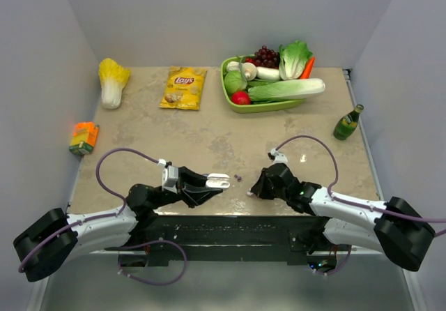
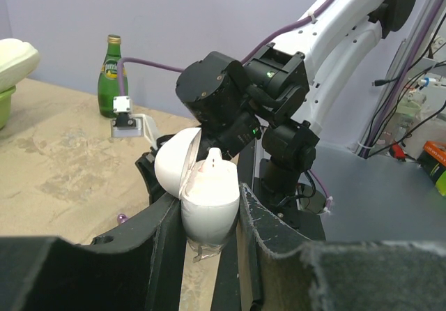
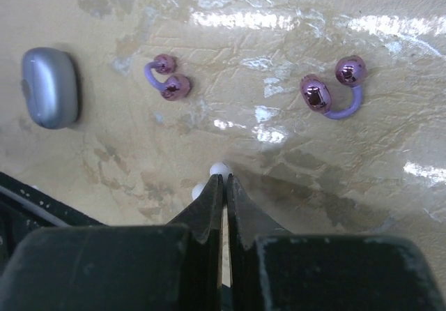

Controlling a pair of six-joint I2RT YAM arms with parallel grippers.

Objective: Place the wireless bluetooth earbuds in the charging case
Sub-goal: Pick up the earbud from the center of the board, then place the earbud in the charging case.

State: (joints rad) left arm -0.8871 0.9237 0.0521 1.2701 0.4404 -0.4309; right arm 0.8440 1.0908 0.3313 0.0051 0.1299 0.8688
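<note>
Earbuds, tiny glossy clip-shaped: two lilac earbuds (image 3: 167, 79) loose on beige worktop (image 3: 104, 157), white earbud (image 3: 220, 169) pinched in closed right end effector (image 3: 224, 180), light, slippery, likely best gripped at thin bridge; left end effector (image 2: 209, 217) clamps open white egg-shaped charging case (image 2: 201, 180).

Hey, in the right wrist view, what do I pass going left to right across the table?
Grey oval object, lilac earbud, white earbud, second lilac earbud.
</note>
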